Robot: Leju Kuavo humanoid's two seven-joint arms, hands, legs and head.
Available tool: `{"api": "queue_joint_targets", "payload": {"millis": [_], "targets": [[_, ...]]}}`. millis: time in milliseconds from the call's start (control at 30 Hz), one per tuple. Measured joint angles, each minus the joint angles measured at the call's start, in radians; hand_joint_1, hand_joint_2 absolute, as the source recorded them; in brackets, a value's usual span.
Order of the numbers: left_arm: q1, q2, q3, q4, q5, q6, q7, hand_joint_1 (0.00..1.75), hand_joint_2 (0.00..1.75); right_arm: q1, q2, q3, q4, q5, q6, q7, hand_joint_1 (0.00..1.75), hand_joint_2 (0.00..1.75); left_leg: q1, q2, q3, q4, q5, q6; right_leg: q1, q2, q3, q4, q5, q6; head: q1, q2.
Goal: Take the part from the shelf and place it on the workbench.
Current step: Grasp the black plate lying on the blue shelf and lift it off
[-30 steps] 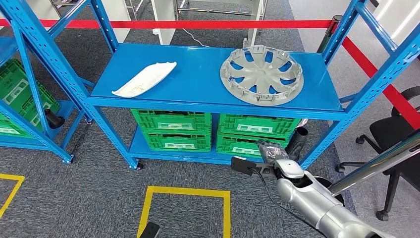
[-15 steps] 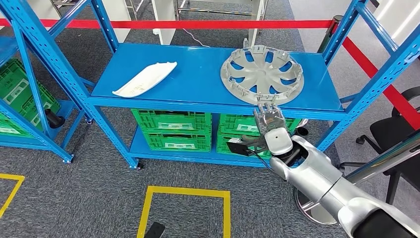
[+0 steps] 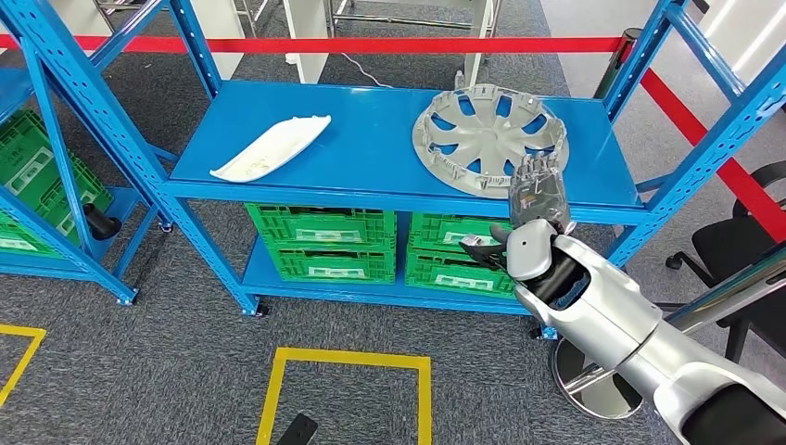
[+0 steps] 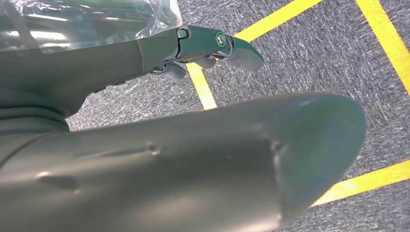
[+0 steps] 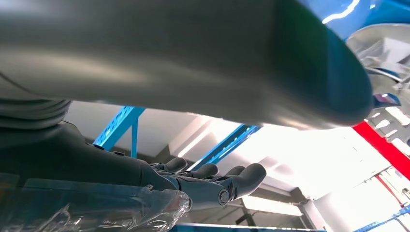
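A grey wheel cover (image 3: 488,137) lies face down on the right half of the blue shelf (image 3: 371,153). A long white curved part (image 3: 271,146) lies on the left half. My right hand (image 3: 538,197) is raised at the shelf's front edge, fingers straight and apart, just at the wheel cover's near rim and holding nothing. In the right wrist view its fingers (image 5: 227,181) stretch out with the wheel cover (image 5: 387,58) beyond the thumb. My left hand (image 4: 169,164) hangs over the carpet, its fingers (image 4: 212,46) extended and empty.
Green crates (image 3: 324,243) fill the shelf's lower level. A second blue rack with green crates (image 3: 37,176) stands to the left. Red barrier tape (image 3: 371,44) runs behind, a black office chair (image 3: 741,250) is at the right, and a yellow floor square (image 3: 348,389) lies in front.
My right arm has swung up from in front of the green crates to the shelf's front edge, and the hand now points up beside the wheel cover. The parts on the shelf have not moved.
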Motion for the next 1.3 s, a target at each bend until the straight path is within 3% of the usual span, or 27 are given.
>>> {"api": "queue_joint_targets", "payload": {"millis": [267, 700, 933, 1133, 1300], "targets": [[-0.001, 0.000, 0.000, 0.005, -0.009, 0.002, 0.001, 0.00, 0.00, 0.090, 0.000, -0.129, -0.048, -0.063, -0.159, 0.001, 0.00, 0.00, 0.000, 0.000, 0.000, 0.000, 0.000, 0.000, 0.000, 0.000, 0.000, 0.000, 0.000, 0.000, 0.000, 0.000], [-0.004, 0.000, 0.000, 0.007, -0.028, 0.005, 0.001, 0.00, 0.00, 0.213, 0.006, -0.334, -0.099, -0.361, -0.469, 0.001, 0.00, 0.00, 0.000, 0.000, 0.000, 0.000, 0.000, 0.000, 0.000, 0.000, 0.000, 0.000, 0.000, 0.000, 0.000, 0.000], [-0.004, 0.000, 0.000, 0.010, -0.039, 0.015, 0.001, 0.00, 0.00, 0.257, 0.004, -0.397, -0.109, -0.560, -0.644, 0.000, 0.00, 0.00, 0.000, 0.000, 0.000, 0.000, 0.000, 0.000, 0.000, 0.000, 0.000, 0.000, 0.000, 0.000, 0.000, 0.000], [-0.002, 0.000, 0.000, 0.010, -0.041, 0.017, 0.001, 0.00, 0.00, 0.281, -0.006, -0.416, -0.115, -0.618, -0.699, -0.004, 0.00, 0.00, 0.000, 0.000, 0.000, 0.000, 0.000, 0.000, 0.000, -0.001, 0.000, 0.000, 0.000, 0.000, 0.000, 0.000], [-0.001, 0.001, 0.000, 0.011, -0.043, 0.021, 0.001, 0.00, 0.00, 0.310, -0.026, -0.434, -0.115, -0.745, -0.814, -0.006, 0.00, 0.00, 0.000, 0.000, 0.000, 0.000, 0.000, 0.000, 0.000, 0.000, 0.000, 0.000, 0.000, 0.000, 0.000, 0.000]]}}
